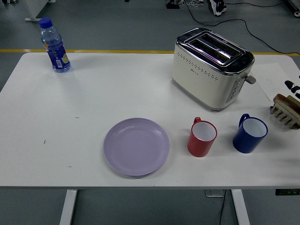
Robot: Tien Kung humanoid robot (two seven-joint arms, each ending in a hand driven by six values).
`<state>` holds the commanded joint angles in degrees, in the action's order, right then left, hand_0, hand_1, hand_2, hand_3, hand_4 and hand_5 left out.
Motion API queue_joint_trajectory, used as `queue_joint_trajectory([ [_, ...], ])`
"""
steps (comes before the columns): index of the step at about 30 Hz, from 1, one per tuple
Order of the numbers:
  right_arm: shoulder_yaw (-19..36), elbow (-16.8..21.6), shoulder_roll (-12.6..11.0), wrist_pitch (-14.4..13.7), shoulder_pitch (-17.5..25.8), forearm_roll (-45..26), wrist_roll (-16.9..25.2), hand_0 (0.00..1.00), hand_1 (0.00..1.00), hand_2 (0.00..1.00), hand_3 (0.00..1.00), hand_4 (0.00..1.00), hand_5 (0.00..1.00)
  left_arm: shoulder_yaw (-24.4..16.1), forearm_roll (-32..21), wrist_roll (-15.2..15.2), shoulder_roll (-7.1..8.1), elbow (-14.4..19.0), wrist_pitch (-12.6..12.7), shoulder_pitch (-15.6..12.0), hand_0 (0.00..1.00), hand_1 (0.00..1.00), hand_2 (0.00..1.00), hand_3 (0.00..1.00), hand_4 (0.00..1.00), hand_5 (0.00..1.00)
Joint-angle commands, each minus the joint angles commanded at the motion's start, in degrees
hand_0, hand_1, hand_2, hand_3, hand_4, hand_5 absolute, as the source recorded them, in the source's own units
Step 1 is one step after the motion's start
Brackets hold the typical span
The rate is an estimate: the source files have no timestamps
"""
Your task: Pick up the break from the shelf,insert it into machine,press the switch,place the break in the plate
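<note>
Standing on a white table (pixel 70 108) over grey floor (pixel 122 28): toaster (pixel 211 68), plate (pixel 136 146).

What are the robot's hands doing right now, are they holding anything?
Left hand: not in view.
Right hand: only a black bit shows at the right edge above the rack; open or closed cannot be told.

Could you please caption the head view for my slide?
White table with toaster, lilac plate, red mug, blue mug.
</note>
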<state>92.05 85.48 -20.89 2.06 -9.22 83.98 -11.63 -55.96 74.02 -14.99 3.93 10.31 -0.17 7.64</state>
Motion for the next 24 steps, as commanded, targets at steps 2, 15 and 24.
queue_joint_trajectory([
  [2,-0.03,0.03,0.00,0.03,0.00,1.49,-0.06,0.959,0.903,0.949,0.998,0.867,0.255,0.00,0.00,0.00,0.00,0.00,0.00,0.00,0.673,0.689,0.675,0.554,0.285,0.880],
  [15,-5.86,1.03,-0.86,0.73,-1.64,32.61,-8.36,0.974,0.921,0.954,0.998,0.868,0.275,0.01,-0.33,-0.04,-0.06,0.00,0.13,-0.03,0.673,0.689,0.676,0.554,0.286,0.883],
  [24,-9.91,-3.19,-1.16,0.25,-4.42,42.12,-10.89,0.945,0.899,0.941,0.981,0.857,0.294,-0.32,0.31,-0.20,-0.13,0.00,-0.02,-0.22,0.673,0.688,0.676,0.553,0.285,0.881],
])
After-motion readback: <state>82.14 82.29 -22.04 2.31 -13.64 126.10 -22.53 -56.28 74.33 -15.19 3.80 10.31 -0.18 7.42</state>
